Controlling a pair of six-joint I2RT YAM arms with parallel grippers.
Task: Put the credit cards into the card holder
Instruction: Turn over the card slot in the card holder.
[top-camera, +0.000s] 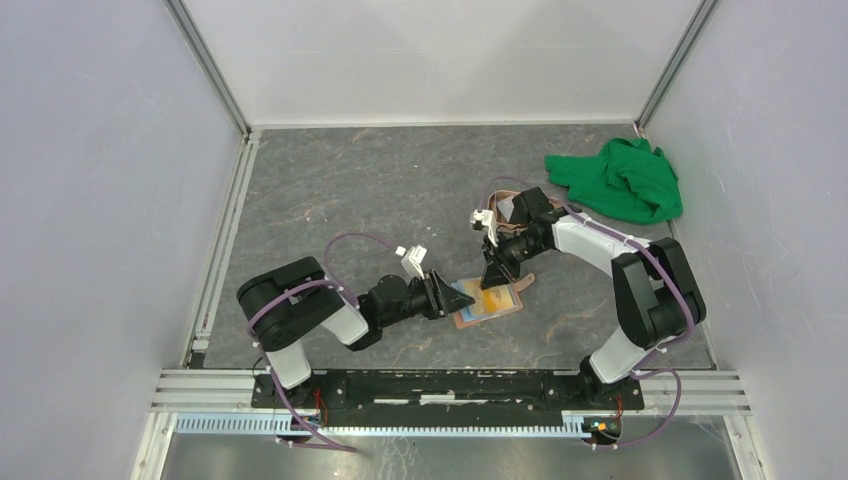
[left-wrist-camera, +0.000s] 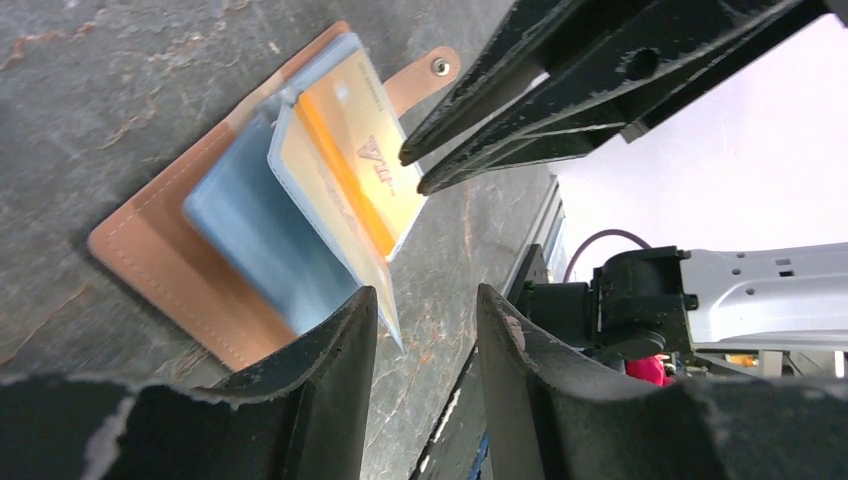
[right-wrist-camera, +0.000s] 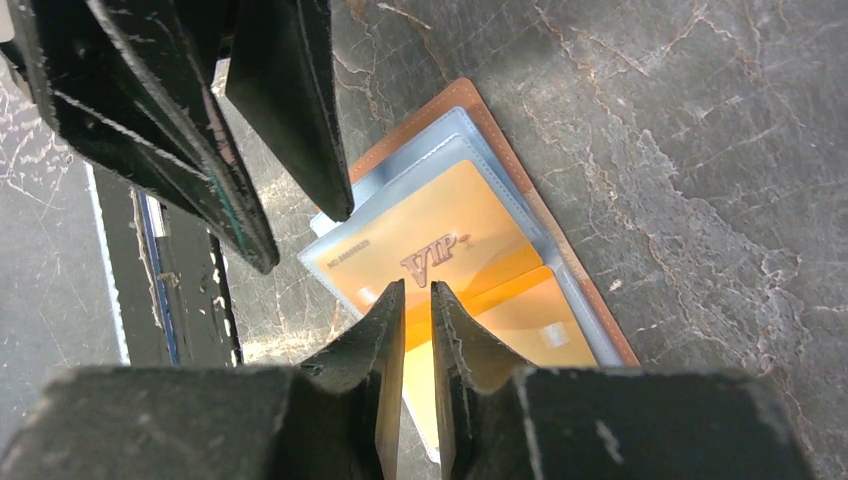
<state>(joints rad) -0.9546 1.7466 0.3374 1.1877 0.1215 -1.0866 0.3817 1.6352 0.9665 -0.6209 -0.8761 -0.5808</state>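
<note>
- From above, the card holder (top-camera: 463, 320) lies open on the bench (top-camera: 400, 190), its long side slanting from lower left to upper right. The left fingers (top-camera: 438, 293) meet it from its left end and the right fingers (top-camera: 493, 275) drop onto it from behind. Both are right at it, and the right ones sit over the orange card (top-camera: 497, 298).
- From the left wrist, the left fingers (left-wrist-camera: 345, 335) stand half apart. A raised clear sleeve (left-wrist-camera: 250, 220) has its corner in the gap between them, not clamped. The orange card (left-wrist-camera: 350, 170) sits in that sleeve above the tan card holder (left-wrist-camera: 150, 250). The right fingers (left-wrist-camera: 450, 150) point at its edge near the snap tab (left-wrist-camera: 432, 68).
- From the right wrist, the right fingers (right-wrist-camera: 385, 330) leave only a narrow slit, and nothing shows pinched in it. The orange card (right-wrist-camera: 450, 230) lies directly beneath, running away toward the lower right. Whether it is fully seated is hidden. The left fingers (right-wrist-camera: 310, 170) straddle the sleeve's far corner.
</note>
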